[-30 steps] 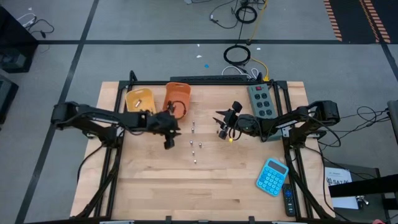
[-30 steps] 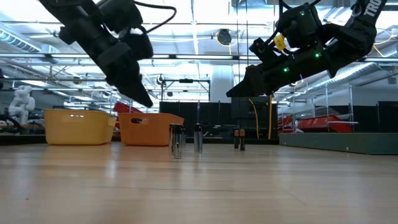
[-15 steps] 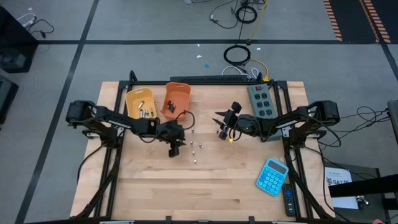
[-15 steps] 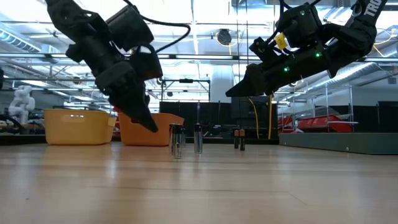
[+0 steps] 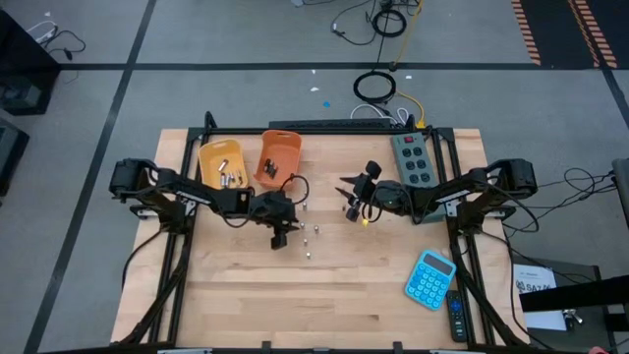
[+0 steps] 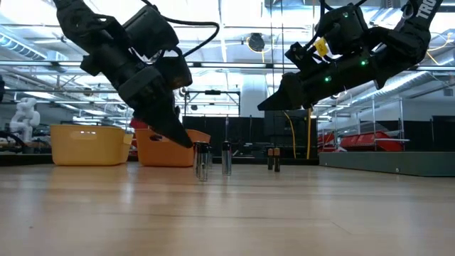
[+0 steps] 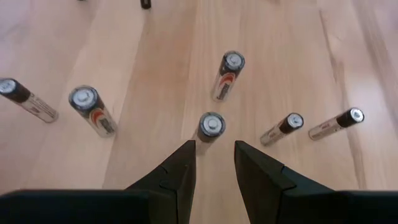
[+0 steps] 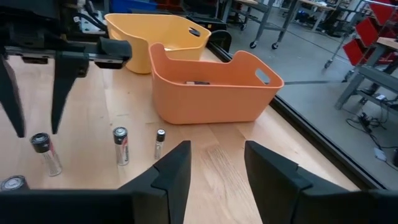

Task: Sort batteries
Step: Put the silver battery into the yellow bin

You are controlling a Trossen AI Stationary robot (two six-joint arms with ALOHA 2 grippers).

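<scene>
High view, left hand point(image 5: 278, 239) released among mid-table batteries point(image 5: 307, 232), right hand point(image 5: 350, 203) apparently released, aloft.

Silvery and dark batteries point(image 7: 211, 126) stand upright mid-table.

Silver/black batteries point(image 7: 211, 126), yellow bin point(image 5: 219, 161) & orange bin point(image 5: 279, 158), blue calculator point(image 5: 429, 278), pale wood table point(image 5: 344, 295).

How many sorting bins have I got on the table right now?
2: the yellow bin at the far side, left of centre, and the orange bin just right of it. None seems hidden.
</scene>
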